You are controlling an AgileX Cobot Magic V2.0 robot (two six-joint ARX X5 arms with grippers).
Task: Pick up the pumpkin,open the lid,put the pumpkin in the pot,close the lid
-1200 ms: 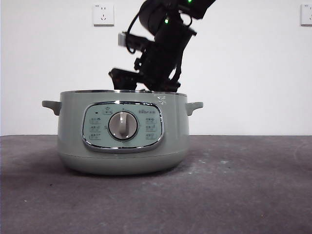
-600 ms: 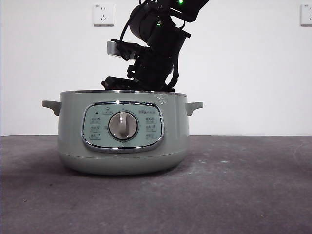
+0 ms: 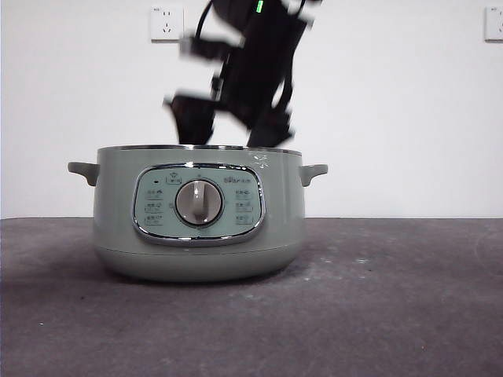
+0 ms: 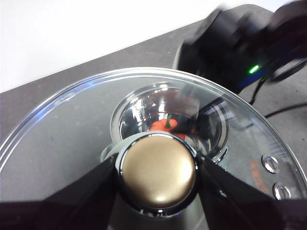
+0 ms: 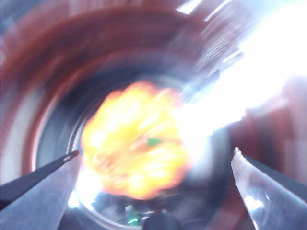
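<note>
The sage-green pot [image 3: 196, 212] stands uncovered in the front view. My right gripper [image 3: 229, 126] reaches into its mouth, blurred, with its jaws spread. In the right wrist view the orange pumpkin [image 5: 136, 146] lies loose on the pot's shiny bottom, below the open right gripper [image 5: 156, 152]. My left gripper [image 4: 158, 177] is shut on the round knob [image 4: 158, 170] of the lid [image 4: 72, 129], a clear dome with a chrome rim. Through the lid I see the pumpkin [image 4: 165, 127] inside the pot [image 4: 139, 103]. The lid is out of the front view.
Dark grey tabletop [image 3: 393, 298] stretches around the pot, with a white wall behind. The right arm [image 4: 240, 48] shows as a dark blur with a green light beyond the lid in the left wrist view.
The right gripper is still inside the pot's mouth, and its jaws have spread. The pot has not moved.
</note>
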